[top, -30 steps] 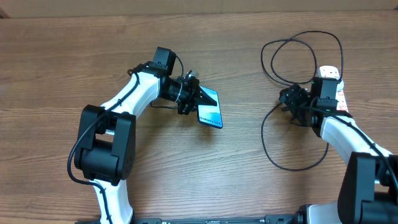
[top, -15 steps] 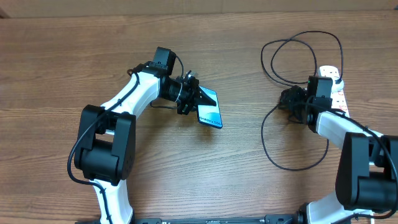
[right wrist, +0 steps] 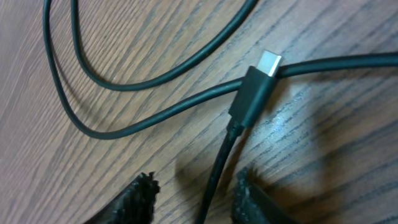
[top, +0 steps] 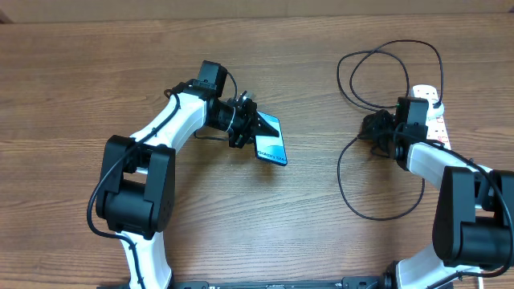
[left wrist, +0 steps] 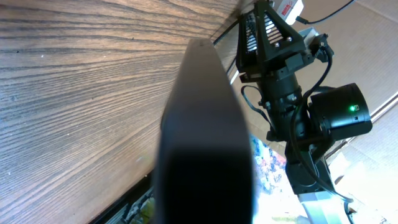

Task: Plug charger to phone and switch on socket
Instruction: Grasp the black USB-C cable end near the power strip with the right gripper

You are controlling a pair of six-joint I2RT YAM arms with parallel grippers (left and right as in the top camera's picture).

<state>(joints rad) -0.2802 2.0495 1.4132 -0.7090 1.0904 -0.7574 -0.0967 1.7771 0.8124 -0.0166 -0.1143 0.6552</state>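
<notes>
My left gripper (top: 255, 128) is shut on the phone (top: 271, 141), which shows a light blue screen and is held tilted above the table. In the left wrist view the phone's dark edge (left wrist: 205, 137) fills the middle. The charger is a thin black cable (top: 347, 181) looping over the right side of the table. Its plug tip (right wrist: 256, 88) lies on the wood just ahead of my right gripper (right wrist: 196, 190), which is open with the cable running between its fingers. In the overhead view my right gripper (top: 371, 131) is beside the white socket (top: 434, 119).
The socket's strip lies at the far right, partly under my right arm. Cable loops (top: 385, 60) spread behind and in front of the right gripper. The right arm (left wrist: 292, 93) shows in the left wrist view beyond the phone.
My right gripper has shifted slightly toward the back, by the cable. The left arm and the phone have not moved.
</notes>
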